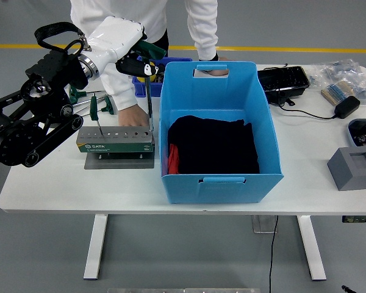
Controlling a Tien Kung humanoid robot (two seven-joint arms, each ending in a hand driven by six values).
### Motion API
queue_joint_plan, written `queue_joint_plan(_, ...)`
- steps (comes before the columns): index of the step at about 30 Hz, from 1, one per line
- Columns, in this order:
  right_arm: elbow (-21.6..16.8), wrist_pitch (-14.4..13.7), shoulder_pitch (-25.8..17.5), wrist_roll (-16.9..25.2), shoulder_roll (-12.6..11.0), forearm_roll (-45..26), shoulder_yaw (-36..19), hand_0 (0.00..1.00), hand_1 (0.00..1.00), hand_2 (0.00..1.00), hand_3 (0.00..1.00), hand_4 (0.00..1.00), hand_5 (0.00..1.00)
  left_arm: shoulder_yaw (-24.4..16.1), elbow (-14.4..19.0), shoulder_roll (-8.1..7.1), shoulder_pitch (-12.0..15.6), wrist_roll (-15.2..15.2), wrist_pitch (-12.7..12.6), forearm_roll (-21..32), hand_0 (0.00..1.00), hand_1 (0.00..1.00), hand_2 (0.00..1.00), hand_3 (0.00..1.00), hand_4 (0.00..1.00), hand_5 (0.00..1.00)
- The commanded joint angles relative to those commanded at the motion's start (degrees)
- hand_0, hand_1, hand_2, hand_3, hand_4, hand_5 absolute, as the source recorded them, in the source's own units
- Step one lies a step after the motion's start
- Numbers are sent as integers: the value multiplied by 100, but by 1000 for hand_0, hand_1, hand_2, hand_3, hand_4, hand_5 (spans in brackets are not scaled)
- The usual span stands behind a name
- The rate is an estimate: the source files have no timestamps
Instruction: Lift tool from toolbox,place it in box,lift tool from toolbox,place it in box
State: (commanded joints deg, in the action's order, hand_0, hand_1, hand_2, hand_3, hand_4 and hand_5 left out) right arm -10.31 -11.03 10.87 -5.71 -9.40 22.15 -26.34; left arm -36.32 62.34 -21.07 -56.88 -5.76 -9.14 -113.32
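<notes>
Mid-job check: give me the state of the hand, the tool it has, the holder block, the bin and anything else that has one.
Left hand: shut on a T-handle tool, raised.
T-handle tool: lifted, shaft hanging down towards the holder.
Green tool holder: on the table, one tool standing in it.
Blue bin: open, black cloth inside.
Person's hand: resting behind the holder.
Grey foam block: upright, empty recess.

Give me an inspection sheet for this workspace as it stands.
Surface: white table, crowded at the back.
Job's things: green slotted toolbox; long-shafted tool raised over it; blue plastic box holding black cloth.
Clutter: grey foam block, black tray, brush.
Hands: left hand shut on the tool; right not in view.
Cables: black cable to an adapter.
Surroundings: person in white at the far side, one hand on the box rim.
</notes>
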Motion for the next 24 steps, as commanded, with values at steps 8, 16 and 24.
queue_joint_plan(8, 0, -2, -9, -4, -4, 23, -25, 619, 591, 674, 574, 836, 698, 34, 235, -164, -267, -51, 118, 82, 113, 2, 2, 6, 749, 527)
queue_joint_plan(16, 0, -2, -8, -15, -8, 72, -64, 619, 592, 675, 574, 836, 697, 69, 531, -112, -467, -173, 269, 331, 119, 2, 2, 7, 710, 510)
queue_joint_plan(24, 0, 0, 0, -14, -14, 43, -26, 621, 591, 674, 575, 837, 697, 195, 567, 208, -493, -209, 198, 511, 121, 2, 2, 7, 624, 573)
